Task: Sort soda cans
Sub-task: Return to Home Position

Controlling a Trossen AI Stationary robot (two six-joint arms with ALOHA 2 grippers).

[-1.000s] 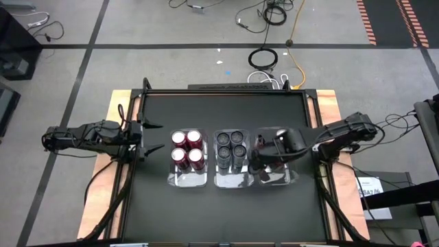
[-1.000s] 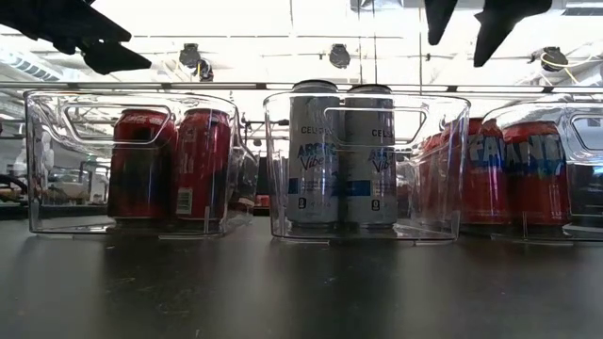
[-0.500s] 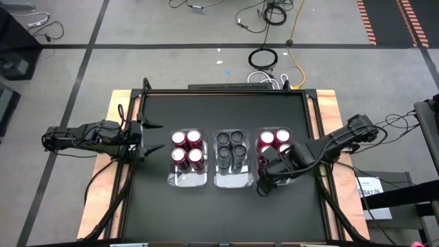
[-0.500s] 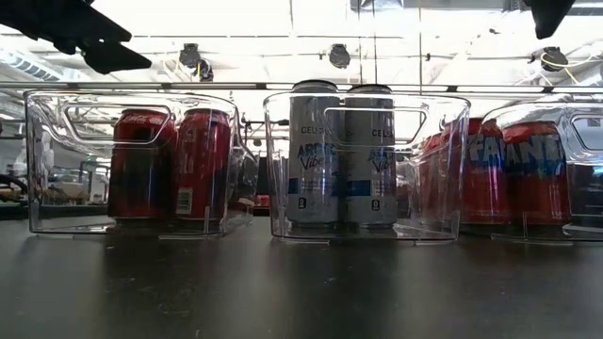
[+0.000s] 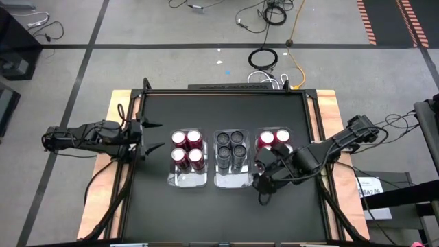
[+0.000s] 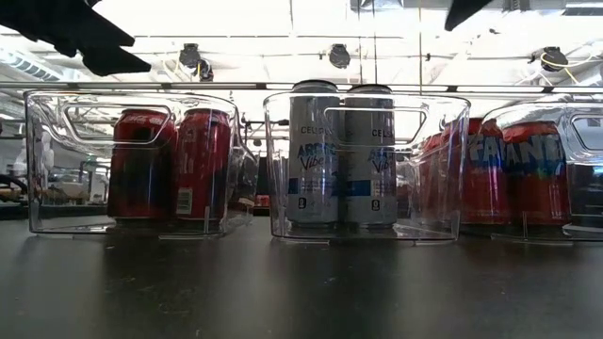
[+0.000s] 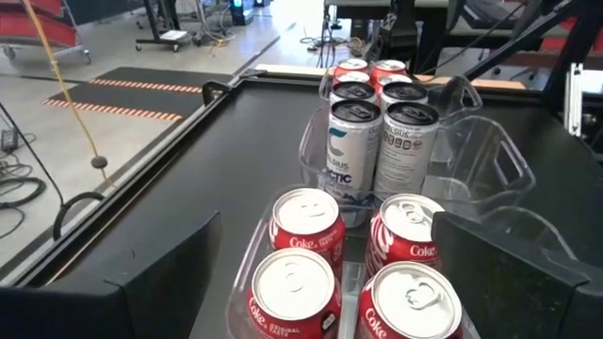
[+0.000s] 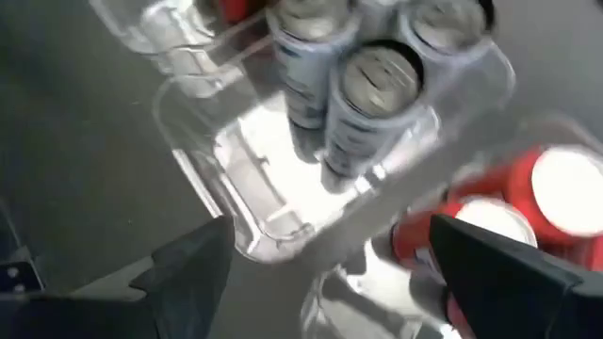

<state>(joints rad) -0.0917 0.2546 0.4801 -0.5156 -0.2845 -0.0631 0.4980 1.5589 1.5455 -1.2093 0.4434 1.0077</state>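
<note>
High view: three clear bins point(image 5: 186, 178) in a row mid-worktop point(image 5: 219, 110); red cans point(image 5: 179, 139) in the 9 and 3 o'clock bins, dark cans point(image 5: 224, 139) in the middle; left gripper point(image 5: 155, 136) waits at 9 o'clock off the bins; right gripper point(image 5: 262, 186) over the 3 o'clock bin's 7 o'clock corner. Low view: cans upright. Wrist views: both grippers spread, empty. Cans likely stiff, slick, dentable; packed tight, so grab the top rim.

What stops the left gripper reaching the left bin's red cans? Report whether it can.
Probably yes. The left gripper, open at the table's left side, faces the left bin with nothing between; the red cans stand uncovered. The right gripper is over by the right bin.
</note>
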